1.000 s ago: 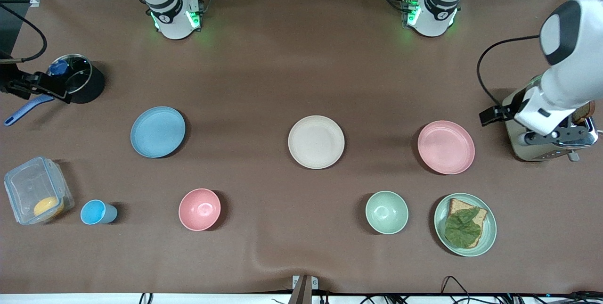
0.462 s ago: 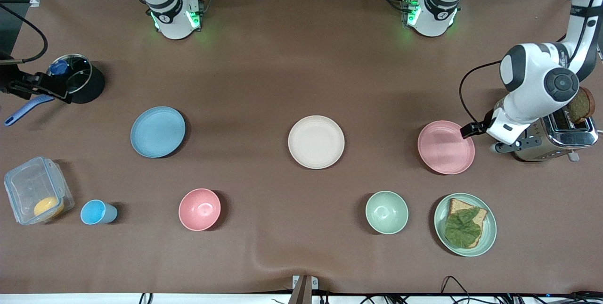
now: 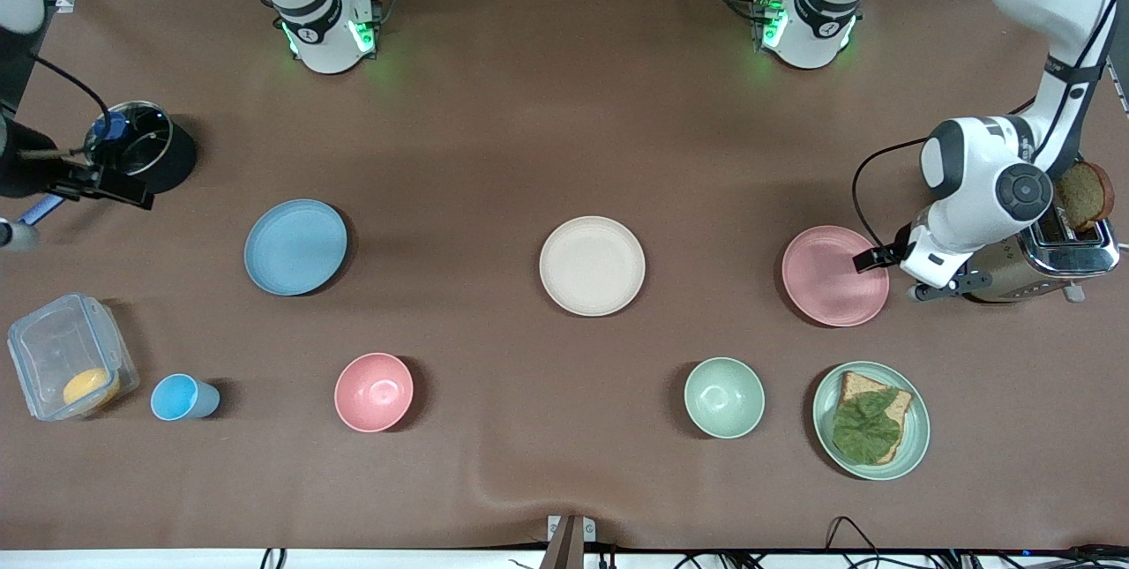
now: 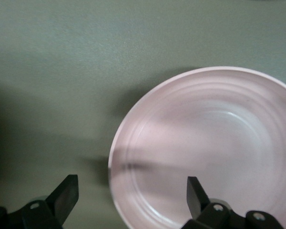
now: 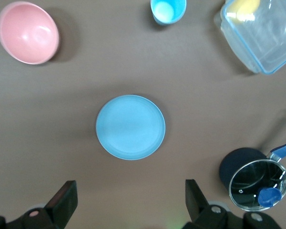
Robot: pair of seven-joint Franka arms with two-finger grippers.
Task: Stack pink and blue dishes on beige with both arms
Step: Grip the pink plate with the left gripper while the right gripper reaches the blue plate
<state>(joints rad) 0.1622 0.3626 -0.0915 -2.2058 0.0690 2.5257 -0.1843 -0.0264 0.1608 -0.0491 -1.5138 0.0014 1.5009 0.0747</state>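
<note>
Hovering over the pink plate's point(image 3: 834, 276) rim beside the toaster point(image 3: 1050, 265), the left gripper point(image 4: 131, 193) has its jaws wide apart and empty. The right gripper point(image 5: 128, 200) hangs high near the pot point(image 3: 145, 148), jaws spread, holding nothing. Blue plate point(image 3: 295, 247) and beige plate point(image 3: 592, 265) lie apart on the surface point(image 3: 529, 128).

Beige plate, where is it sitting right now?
In the front view the beige plate sits mid-table, between the blue plate and the pink plate, nothing on it.
</note>
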